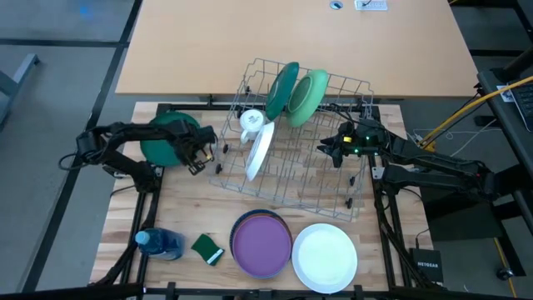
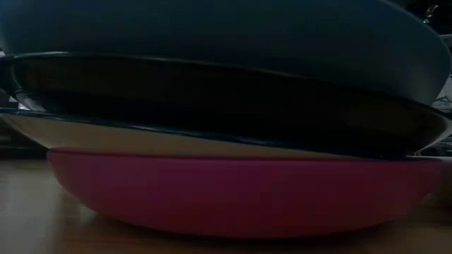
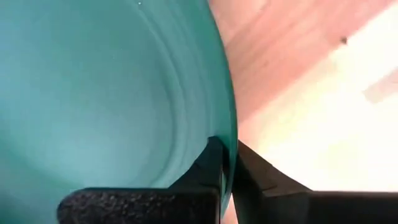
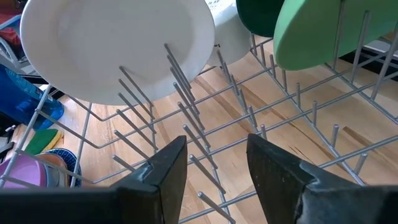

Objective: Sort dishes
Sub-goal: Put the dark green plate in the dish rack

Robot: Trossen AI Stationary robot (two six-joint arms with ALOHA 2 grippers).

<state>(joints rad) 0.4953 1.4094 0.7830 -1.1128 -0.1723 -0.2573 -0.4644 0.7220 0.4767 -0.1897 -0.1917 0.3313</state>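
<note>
A round dark green plate (image 1: 164,138) sits left of centre in the high view, its rim clamped in the left tool (image 1: 198,155) beside the wire dish rack (image 1: 354,196), where the right tool (image 1: 336,151) hovers parted and empty; a thin edge grip could let it swing or slip onto the bench (image 1: 175,217).

I count three plates standing in the wire rack (image 1: 333,179) beside my right gripper (image 4: 216,163): one dark green plate (image 1: 281,90), one light green plate (image 1: 308,97), one white plate (image 1: 261,152). One teal plate (image 1: 166,137) sits pinched in my left gripper (image 1: 198,154). One white mug (image 1: 251,122), one sponge (image 1: 207,248), one blue bottle (image 1: 160,243). Farther off I see one flat white plate (image 1: 324,257) and one stack (image 1: 261,242); the low view shows four plates in it.
</note>
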